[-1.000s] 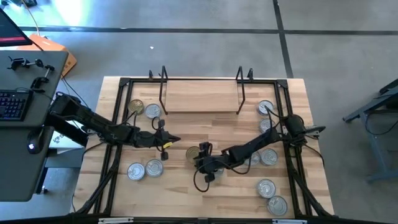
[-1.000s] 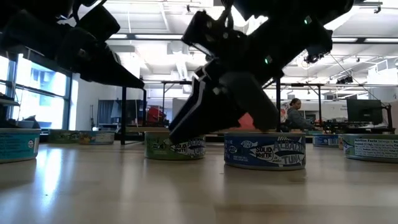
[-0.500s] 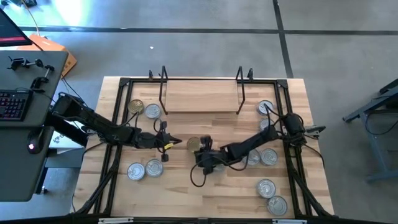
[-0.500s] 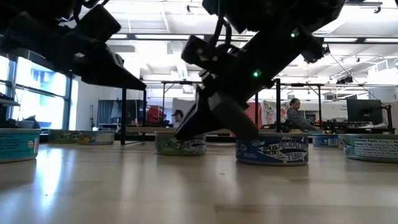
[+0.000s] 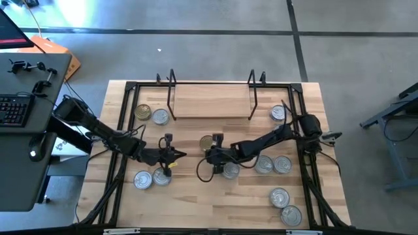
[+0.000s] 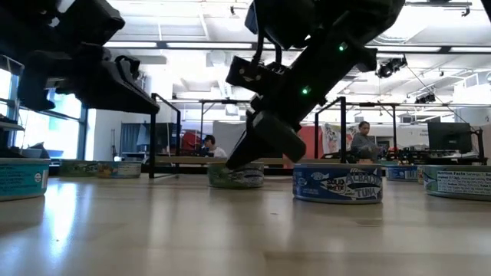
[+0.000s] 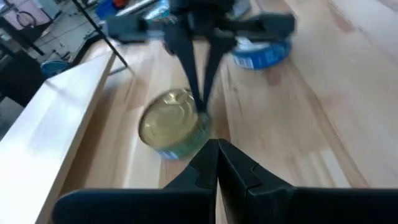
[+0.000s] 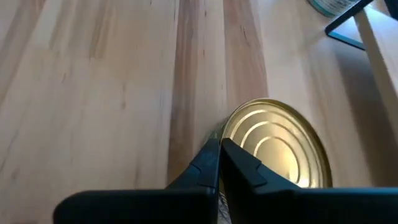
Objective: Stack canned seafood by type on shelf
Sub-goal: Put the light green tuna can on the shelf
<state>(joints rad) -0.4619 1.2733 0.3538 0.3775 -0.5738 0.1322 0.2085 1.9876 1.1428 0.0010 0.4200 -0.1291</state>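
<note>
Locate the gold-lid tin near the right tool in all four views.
High view: gold-lid tin mid-table, just in front of the shelf, at the right tool.
Low view: the green-labelled tin at centre, under the right arm.
Left wrist view: centre, the right tool's shut tips at its rim.
Right wrist view: gold lid right beside the shut tips.
Shared landmark: the blue tuna tin beside it.

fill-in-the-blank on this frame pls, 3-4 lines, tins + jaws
1. The right gripper has its jaws ____.
2. The tin beside that gripper has a ____-coloured lid.
3. The shelf holds ____ tins.
4. The left gripper points toward the gold tin with its jaws ____.

Missing words: shut; gold; no; shut
</note>
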